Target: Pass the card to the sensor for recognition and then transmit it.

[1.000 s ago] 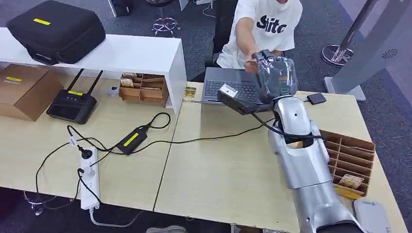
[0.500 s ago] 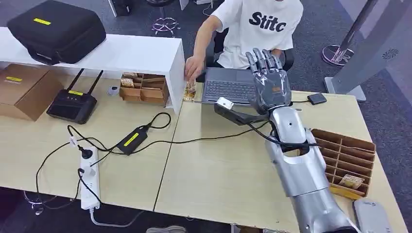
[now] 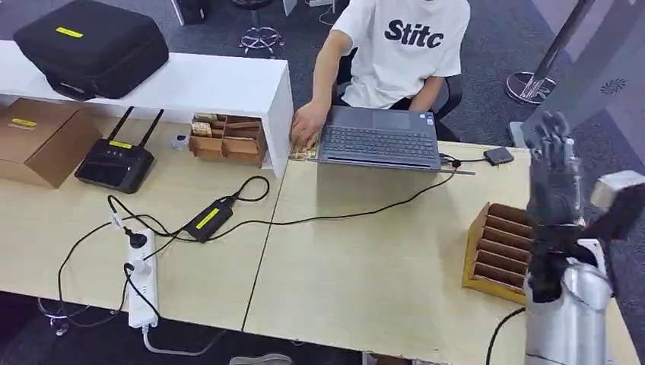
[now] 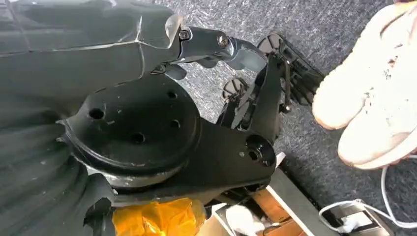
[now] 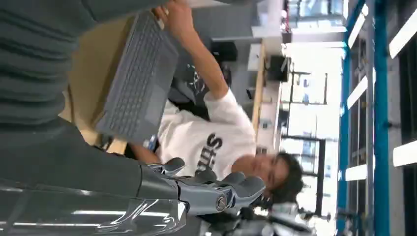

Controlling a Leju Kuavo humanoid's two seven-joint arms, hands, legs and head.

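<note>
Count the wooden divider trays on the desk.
2. One wooden tray sits by the white shelf, beside the person's hand; the other wooden tray lies near the right hand.

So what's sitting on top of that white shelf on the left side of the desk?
A black zipped case with a yellow label lies on the white shelf. Whatever is inside the closed case is hidden.

Head view high over desk, right wrist sideways toward laptop

Grey laptop, black case with a yellow label, white shelf, brown box, pale wood table.
</note>
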